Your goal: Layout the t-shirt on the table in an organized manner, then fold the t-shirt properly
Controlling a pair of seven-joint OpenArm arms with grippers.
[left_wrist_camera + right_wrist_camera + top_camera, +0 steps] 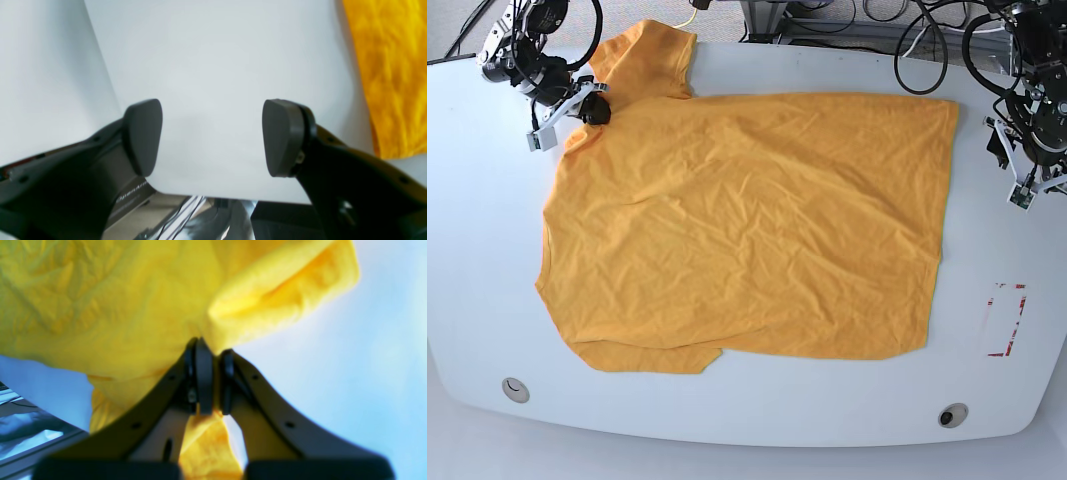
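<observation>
Right end effector (pixel 210 380) clenched on t-shirt (pixel 747 220) fabric near one sleeve; left end effector (pixel 211 138) released, hovering over bare white counter (pixel 757 415) beside the shirt's edge.

Beyond the far edge, tangled black cables (pixel 882 12) and metal frame legs (pixel 762 20) on grey floor (pixel 457 25).

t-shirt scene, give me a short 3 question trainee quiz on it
1. True or false: the right gripper is shut on the t-shirt.
2. What lies between the left gripper's open jaws? A) fabric B) bare table C) red tape
3. Which table corner carries the red-tape rectangle, seen from the base view?

Key: 1 true; 2 B; 3 lower right.
</observation>
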